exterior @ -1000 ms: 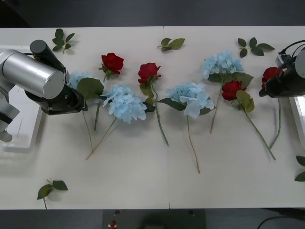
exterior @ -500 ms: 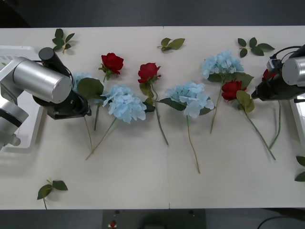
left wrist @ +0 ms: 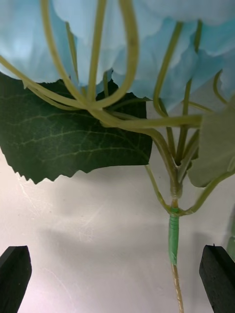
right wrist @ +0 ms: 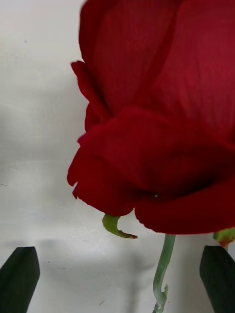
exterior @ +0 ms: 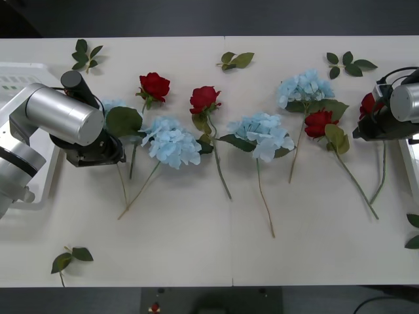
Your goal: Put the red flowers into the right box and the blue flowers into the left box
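The red flowers lie among the blue flowers in a loose row across the middle of the white table point(exterior: 209, 248). In the right wrist view the right gripper point(right wrist: 117, 281) has its black fingers point(right wrist: 19, 279) spread wide apart, either side of a thin green stem, with a deep-red bloom point(right wrist: 161, 122) just beyond them and nothing clamped. In the front view this rose point(exterior: 368, 103) sits at about 3 o'clock on the table, partly under the right arm. The left gripper point(left wrist: 117, 281) likewise holds its fingers point(left wrist: 218, 276) wide open, flanking the taped stem of a pale-blue hydrangea point(left wrist: 147, 44) with a dark green leaf point(left wrist: 68, 132) beside it. That hydrangea point(exterior: 111, 106) lies at about 9 o'clock, beside the left arm.

Outward, three more blue heads point(exterior: 171, 140) point(exterior: 265, 134) point(exterior: 304, 86) and three more red roses point(exterior: 154, 86) point(exterior: 204, 99) point(exterior: 318, 122) lie between the arms. The left box point(exterior: 26, 75) sits at the 9 o'clock edge, the right box point(exterior: 414, 163) at the 3 o'clock edge. Loose leaf sprigs point(exterior: 236, 60) lie scattered around the row.
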{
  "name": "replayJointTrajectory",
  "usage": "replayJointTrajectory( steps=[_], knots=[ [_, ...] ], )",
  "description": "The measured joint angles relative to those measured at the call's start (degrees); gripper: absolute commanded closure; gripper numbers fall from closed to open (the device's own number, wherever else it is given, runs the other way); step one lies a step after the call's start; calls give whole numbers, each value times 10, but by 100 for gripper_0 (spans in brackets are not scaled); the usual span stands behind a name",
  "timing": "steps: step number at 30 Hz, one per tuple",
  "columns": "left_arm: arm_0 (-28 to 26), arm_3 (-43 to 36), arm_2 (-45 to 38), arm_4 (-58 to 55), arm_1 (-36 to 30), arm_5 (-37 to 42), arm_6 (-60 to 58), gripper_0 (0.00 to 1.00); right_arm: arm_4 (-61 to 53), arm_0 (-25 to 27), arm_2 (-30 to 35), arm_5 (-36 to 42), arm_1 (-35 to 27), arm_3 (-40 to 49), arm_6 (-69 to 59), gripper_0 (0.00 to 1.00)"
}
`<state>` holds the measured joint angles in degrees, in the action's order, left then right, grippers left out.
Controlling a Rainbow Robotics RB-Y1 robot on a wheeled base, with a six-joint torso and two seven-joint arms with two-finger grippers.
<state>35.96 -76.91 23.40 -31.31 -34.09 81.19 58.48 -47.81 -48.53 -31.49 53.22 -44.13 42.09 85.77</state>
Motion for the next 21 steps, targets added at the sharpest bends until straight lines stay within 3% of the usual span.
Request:
replayJointTrajectory(
  steps=[4, 9, 11, 12, 13, 14, 21],
  knots=[
    [0, 0, 17, 0, 0, -8, 3, 2, 13, 0, 0, 0, 10, -5, 0, 25],
    [0, 2, 22, 0, 0, -12, 6, 25, 16, 0, 0, 0, 17, -6, 0, 62],
    [0, 6, 22, 0, 0, -22, 6, 54, 16, 0, 0, -2, 17, -6, 0, 78],
    [0, 8, 22, 0, 0, -26, 6, 89, 16, 0, 0, -4, 17, -7, 0, 87],
    [0, 10, 22, 0, 0, -28, 6, 99, 16, 0, 0, -7, 17, -8, 0, 95],
    [0, 11, 22, 0, 0, -29, 6, 100, 16, 0, 0, -8, 17, -8, 0, 100],
    [0, 13, 22, 0, 0, -29, 8, 100, 16, 0, 0, -8, 17, -9, 0, 100]
  ],
)
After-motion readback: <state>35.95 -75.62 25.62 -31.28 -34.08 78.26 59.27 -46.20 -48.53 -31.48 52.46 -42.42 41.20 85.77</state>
